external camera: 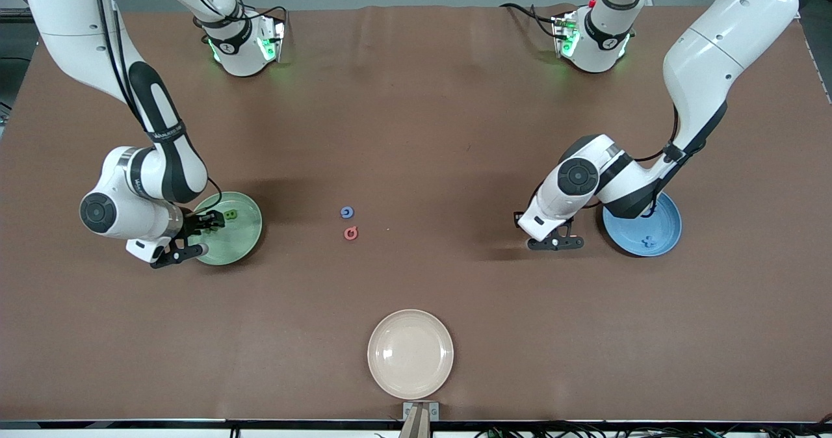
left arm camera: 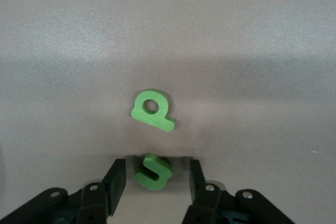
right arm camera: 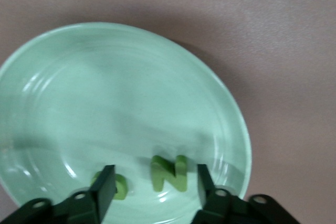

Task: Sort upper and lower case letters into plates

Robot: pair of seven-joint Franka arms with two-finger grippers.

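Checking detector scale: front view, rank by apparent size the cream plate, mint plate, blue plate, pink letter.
1. cream plate, fully visible, nearest the camera
2. mint plate and blue plate: look alike, both partly covered by arms, unranked
3. pink letter, by far the smallest

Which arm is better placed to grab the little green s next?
Left. The left gripper sits beside the blue plate, fingers either side of the green s. The right gripper is over the mint plate, open around the N lying there.

Both grippers low, right gripper (external camera: pixel 195 236) fingers spread.
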